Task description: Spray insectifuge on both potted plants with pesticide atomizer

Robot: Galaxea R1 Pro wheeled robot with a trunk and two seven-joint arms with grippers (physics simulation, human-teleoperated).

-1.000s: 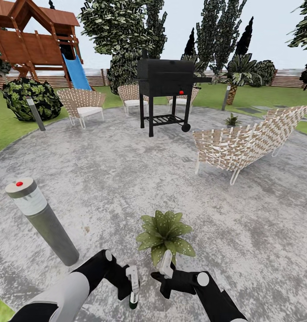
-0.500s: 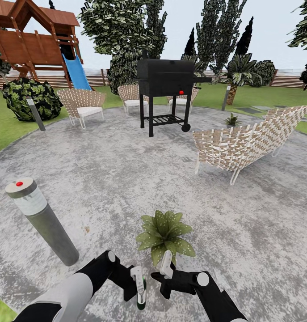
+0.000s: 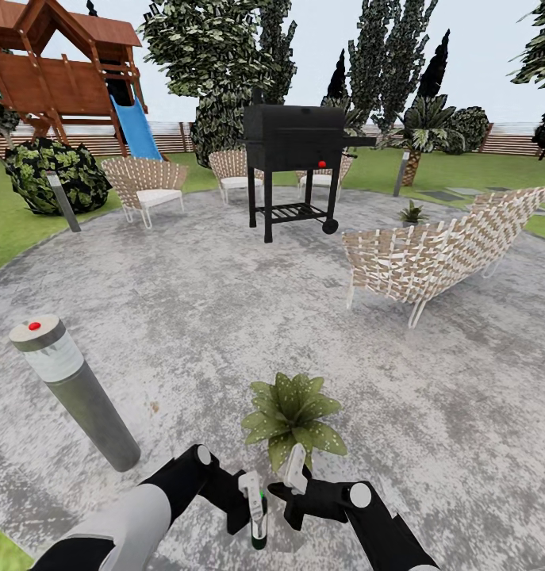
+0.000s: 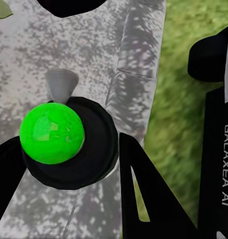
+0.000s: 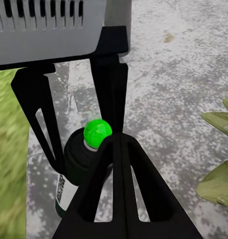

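**Atomizer held upright by the left end effector, just beside the near potted plant**

The pesticide atomizer [image 3: 259, 523] is seen in the head view in front of the near potted plant [image 3: 294, 416], on the robot's side of it, and above the grey stone patio [image 3: 224, 333]. It is held upright by the left end effector [image 3: 253, 507], whose fingers are closed narrowly on the upper part of the bottle. In the left wrist view the dark round body with its bright green cap [image 4: 52, 133] is seen between the two black fingers.

The right end effector [image 3: 296, 476] is placed just beside the bottle, between it and the plant. Whether its fingers are wide or narrow cannot be told from the pictures; in the right wrist view the atomizer [image 5: 79, 172] is seen beyond one black finger, but no contact can be confirmed.

The bottle is judged to be light, stiff and slim, with a smooth and probably slippery wall. Because it is narrow and round, it can be expected to turn or slide between flat fingers if it is taken too near the top. A hold on the middle of the body, where the white label is, is judged the safest, and the spray head should be left free and pointed toward the leaves. The leaves are judged soft and should not be pressed.

A second potted plant [image 3: 412, 212] is seen far beyond the near plant, near the woven lounge chair [image 3: 431, 254].
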